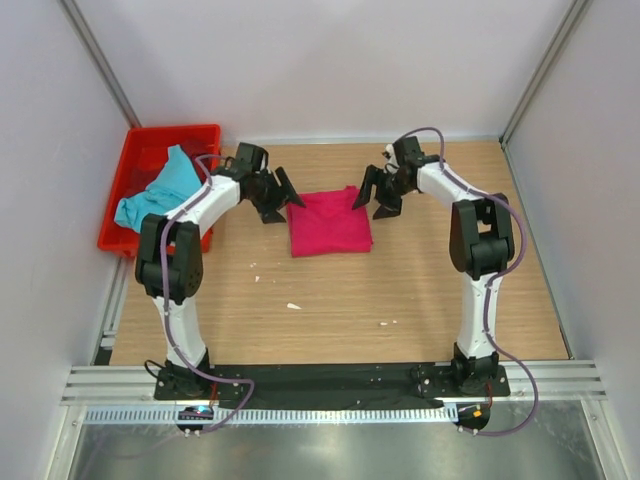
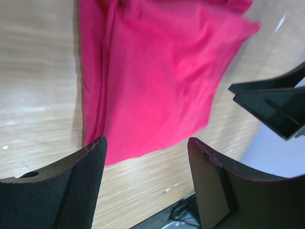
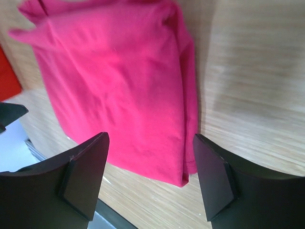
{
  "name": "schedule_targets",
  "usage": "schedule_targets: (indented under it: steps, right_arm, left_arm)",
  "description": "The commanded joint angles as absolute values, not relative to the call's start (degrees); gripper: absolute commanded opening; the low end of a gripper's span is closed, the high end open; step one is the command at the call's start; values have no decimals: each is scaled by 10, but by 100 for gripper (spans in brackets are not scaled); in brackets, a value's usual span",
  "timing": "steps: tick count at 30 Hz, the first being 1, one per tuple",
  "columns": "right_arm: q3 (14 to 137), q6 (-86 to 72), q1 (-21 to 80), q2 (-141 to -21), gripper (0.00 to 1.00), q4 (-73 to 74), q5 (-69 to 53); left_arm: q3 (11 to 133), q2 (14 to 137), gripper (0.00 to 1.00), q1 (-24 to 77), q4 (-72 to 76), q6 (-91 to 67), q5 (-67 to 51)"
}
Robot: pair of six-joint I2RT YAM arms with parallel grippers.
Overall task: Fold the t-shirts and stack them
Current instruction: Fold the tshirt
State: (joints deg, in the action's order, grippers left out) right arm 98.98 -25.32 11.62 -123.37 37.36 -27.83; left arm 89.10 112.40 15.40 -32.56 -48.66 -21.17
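Since the pink shirt [image 1: 330, 223] lay folded on the surface [image 1: 330, 300], your left gripper [image 1: 284, 199] and right gripper [image 1: 378, 198] flanked it, spread wide, empty.

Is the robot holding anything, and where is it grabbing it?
No, nothing is held. The left gripper and right gripper are both open near the pink shirt.

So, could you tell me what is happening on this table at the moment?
Two robot arms are working through a pair of t-shirts. The pink shirt lies folded into a rough rectangle on the wooden table. The left gripper and the right gripper sit by its far corners, both open and holding nothing. The turquoise shirt lies crumpled in the red crate at the far left, so nothing is stacked yet.
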Motion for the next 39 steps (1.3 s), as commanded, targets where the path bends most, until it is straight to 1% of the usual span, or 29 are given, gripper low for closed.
schedule_targets:
  steps: [1, 4, 9, 12, 13, 14, 15, 17, 19, 20, 22, 23, 24, 26, 28, 29, 30, 31, 32, 33, 34, 37, 39]
  right_arm:
    - [939, -222, 125, -1194, 77, 332, -259]
    - [897, -221, 131, -1182, 78, 306, -256]
    - [861, -203, 146, -1175, 78, 290, -235]
    - [836, -208, 156, -1172, 76, 271, -242]
    - [820, -214, 158, -1168, 73, 263, -248]
    - [813, -226, 163, -1166, 66, 250, -256]
    - [798, -232, 168, -1162, 64, 245, -262]
    - [776, -251, 176, -1140, 61, 230, -256]
    - [739, -268, 176, -1122, 55, 213, -253]
    - [730, -272, 176, -1107, 46, 210, -251]
    - [697, -282, 176, -1088, 40, 206, -248]
    - [685, -285, 176, -1066, 34, 200, -247]
    - [675, -287, 176, -1057, 30, 200, -244]
    - [646, -296, 176, -1040, 25, 204, -256]
    - [610, -306, 182, -1005, 25, 210, -260]
    - [596, -308, 186, -987, 25, 226, -258]
    - [582, -309, 189, -950, 26, 235, -256]
    - [550, -315, 192, -925, 29, 243, -254]
    - [535, -320, 191, -905, 39, 259, -251]
    - [524, -322, 192, -884, 45, 270, -237]
    - [515, -320, 192, -850, 63, 280, -229]
    - [530, -299, 186, -832, 83, 297, -200]
    - [554, -266, 176, -853, 84, 299, -186]
  left_arm:
    - [846, 1106, 70, 169, -294, -445, -226]
    - [823, 1112, 70, 187, -280, -429, -216]
    - [796, 1113, 69, 200, -269, -423, -200]
    - [788, 1116, 67, 205, -268, -421, -205]
    - [786, 1117, 64, 207, -267, -422, -210]
    - [780, 1116, 62, 212, -265, -424, -213]
    - [775, 1116, 60, 216, -266, -425, -216]
    - [754, 1106, 59, 228, -265, -432, -214]
    - [738, 1098, 58, 236, -259, -436, -207]
    - [722, 1092, 57, 243, -258, -439, -208]
    - [707, 1084, 54, 252, -256, -444, -209]
    - [687, 1078, 53, 262, -254, -446, -207]
    - [678, 1061, 53, 268, -252, -448, -204]
    - [637, 1040, 51, 286, -241, -461, -199]
    - [609, 1001, 50, 306, -239, -478, -196]
    - [576, 984, 50, 313, -239, -485, -193]
    - [558, 966, 50, 318, -238, -492, -192]
    - [540, 921, 53, 322, -240, -505, -192]
    - [508, 898, 55, 323, -243, -511, -192]
    - [498, 871, 59, 323, -250, -512, -189]
    - [496, 834, 63, 323, -279, -508, -180]
    - [528, 800, 69, 307, -335, -462, -149]
    - [571, 808, 70, 291, -343, -419, -153]
